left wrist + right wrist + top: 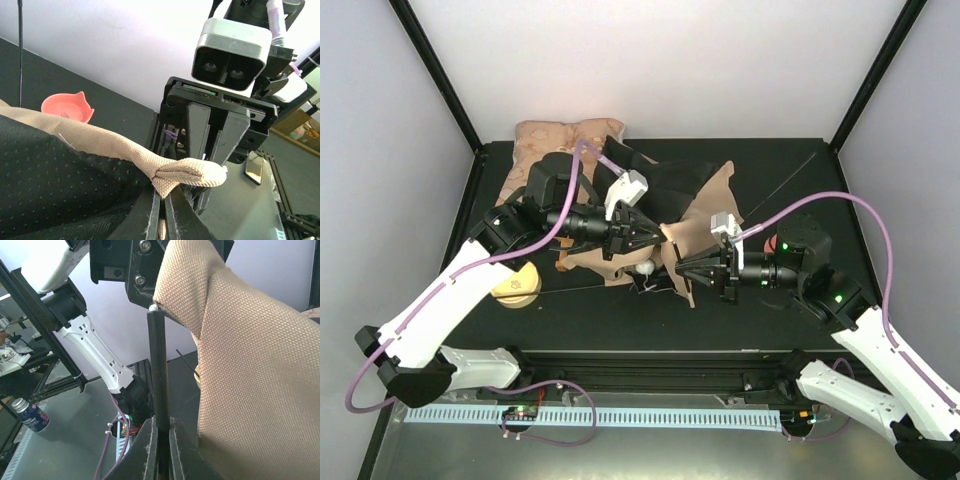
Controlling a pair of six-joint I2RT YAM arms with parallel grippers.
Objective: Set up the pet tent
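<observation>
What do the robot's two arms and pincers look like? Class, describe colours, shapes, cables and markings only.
The left arm and right arm have smooth white link shells joined by bulky black joints. A thin purple cable loops along each. The left pincer and right pincer are black, tapered and two-fingered, each carrying a white boxy camera. Small green lights glow on the right arm's joints.

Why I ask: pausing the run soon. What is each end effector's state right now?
Left end effector: closed, pinching the tent's tan fabric corner.
Right end effector: closed, holding the thin black pole.
</observation>
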